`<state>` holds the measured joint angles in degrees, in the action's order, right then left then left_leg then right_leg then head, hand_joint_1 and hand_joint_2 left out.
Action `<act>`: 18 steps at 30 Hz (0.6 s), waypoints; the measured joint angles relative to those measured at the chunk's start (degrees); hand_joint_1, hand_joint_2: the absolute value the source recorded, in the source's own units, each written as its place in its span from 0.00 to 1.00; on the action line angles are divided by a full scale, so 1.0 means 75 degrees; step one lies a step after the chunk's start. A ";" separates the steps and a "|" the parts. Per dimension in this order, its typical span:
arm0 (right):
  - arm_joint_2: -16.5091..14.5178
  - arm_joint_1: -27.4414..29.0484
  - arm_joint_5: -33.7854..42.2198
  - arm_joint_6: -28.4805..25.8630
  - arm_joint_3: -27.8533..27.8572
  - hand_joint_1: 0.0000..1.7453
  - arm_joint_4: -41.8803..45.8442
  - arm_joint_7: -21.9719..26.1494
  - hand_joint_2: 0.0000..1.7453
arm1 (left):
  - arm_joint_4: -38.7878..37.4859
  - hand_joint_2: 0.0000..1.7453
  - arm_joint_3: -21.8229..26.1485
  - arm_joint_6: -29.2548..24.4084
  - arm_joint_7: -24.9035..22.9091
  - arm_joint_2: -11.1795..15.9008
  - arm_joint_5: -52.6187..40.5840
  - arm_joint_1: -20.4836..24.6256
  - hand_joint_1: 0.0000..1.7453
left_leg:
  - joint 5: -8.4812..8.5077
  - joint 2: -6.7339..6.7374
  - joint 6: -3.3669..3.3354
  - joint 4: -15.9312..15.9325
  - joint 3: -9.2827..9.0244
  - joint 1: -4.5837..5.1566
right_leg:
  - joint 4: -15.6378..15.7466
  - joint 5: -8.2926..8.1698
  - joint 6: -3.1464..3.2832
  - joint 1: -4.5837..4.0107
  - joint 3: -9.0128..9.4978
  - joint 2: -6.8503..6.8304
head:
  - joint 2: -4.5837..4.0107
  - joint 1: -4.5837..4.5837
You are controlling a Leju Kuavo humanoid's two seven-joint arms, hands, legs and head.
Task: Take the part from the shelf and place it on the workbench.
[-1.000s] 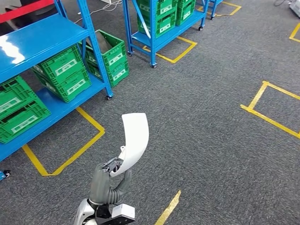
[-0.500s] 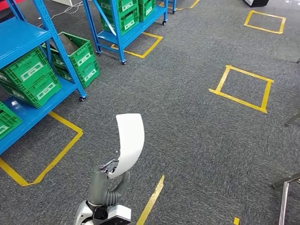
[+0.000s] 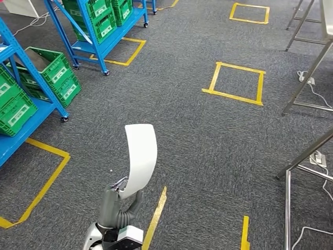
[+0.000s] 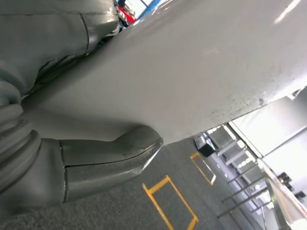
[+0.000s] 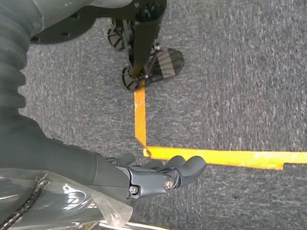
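The robot stands on grey carpet [image 3: 196, 130] in a workshop, holding a curved white part [image 3: 140, 156] upright in its left hand [image 3: 114, 205]. The fingers [image 3: 117, 185] are clamped on the part's lower edge, with the thumb [image 3: 133, 205] pressed against its near side. The part rises above the hand and curls over at the top. In the left wrist view, the thick grey thumb [image 4: 108, 160] lies against the part's pale underside [image 4: 203, 72].

The right hand [image 5: 159, 175] hangs down over the carpet, holding nothing. Its dark fingers [image 5: 188, 166] lie close together and lightly curled. Beneath it, 2 strips of yellow floor tape [image 5: 217, 157] meet at a corner.

To the left stand 3 blue shelf racks, 1 near [image 3: 23, 67] and 2 farther back [image 3: 98, 36]. The nearest 2 carry green crates [image 3: 15, 107]; I cannot count them all, as some run off the edge. Another 2 green crates [image 3: 59, 78] sit stacked on the floor beside the near rack.

On the carpet ahead, 2 complete yellow tape squares are marked, 1 near the middle [image 3: 235, 80] and 1 farther away [image 3: 250, 12]. Metal table legs [image 3: 304, 156] stand at the right, with a white cable [image 3: 314, 229] trailing near them.
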<state>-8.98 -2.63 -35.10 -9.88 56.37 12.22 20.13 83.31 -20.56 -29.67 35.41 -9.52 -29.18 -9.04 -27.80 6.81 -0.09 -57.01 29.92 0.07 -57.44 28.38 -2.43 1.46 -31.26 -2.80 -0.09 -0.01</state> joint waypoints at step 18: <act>-0.0012 0.0041 -0.0123 -0.0021 0.0056 0.00 0.0000 -0.0006 1.00 | 0.0011 1.00 0.0268 0.0130 0.0054 -0.0160 -0.0109 -0.0050 1.00 | -0.0150 -0.1242 -0.0408 0.0115 -0.0154 0.0075 | -0.0351 -0.0369 0.0169 -0.0254 -0.0637 0.1059 | 0.0000 -0.0033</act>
<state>-9.07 -2.33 -36.03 -10.04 56.79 12.22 20.09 83.40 -18.55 -28.69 35.82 -10.73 -30.00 -9.42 -28.92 -2.51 -3.15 -56.15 28.77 0.63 -60.07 25.61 -1.16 -0.44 -36.04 5.15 -0.09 -0.25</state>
